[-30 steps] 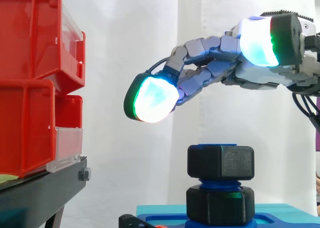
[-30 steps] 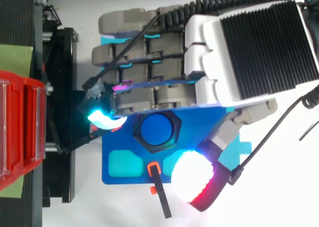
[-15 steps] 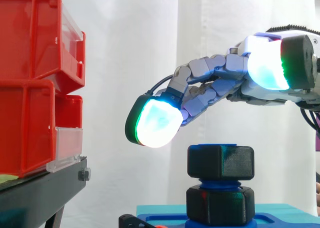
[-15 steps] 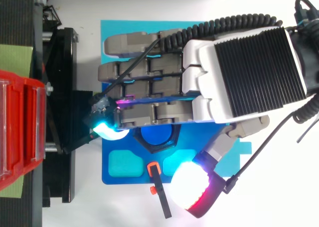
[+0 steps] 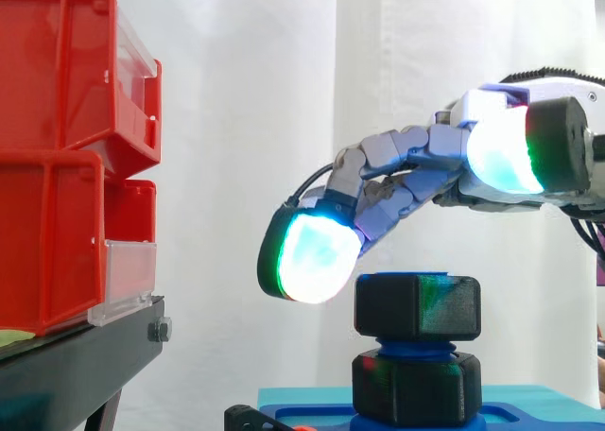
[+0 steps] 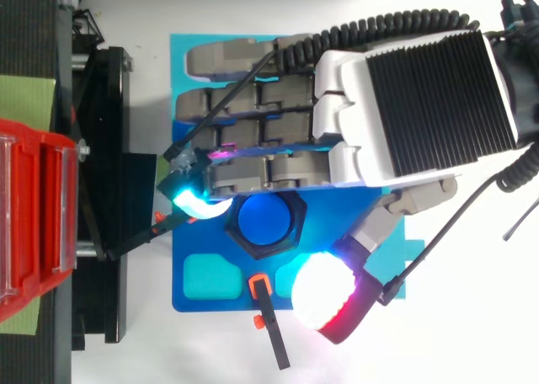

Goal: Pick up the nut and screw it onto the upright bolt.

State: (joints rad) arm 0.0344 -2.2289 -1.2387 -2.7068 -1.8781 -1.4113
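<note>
Bright, even light; glowing fingertips (blown-out white) perhaps wash out nearby detail.

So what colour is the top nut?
The top nut is black, on a blue bolt; clearest in the side view.

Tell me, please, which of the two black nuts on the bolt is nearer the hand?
The upper nut, just below the hand; the lower nut sits down by the blue base.

My hand lies palm down, level, entering from the side view's right. Its fingers are stretched forward and droop loosely, with the thumb splayed apart.
</note>
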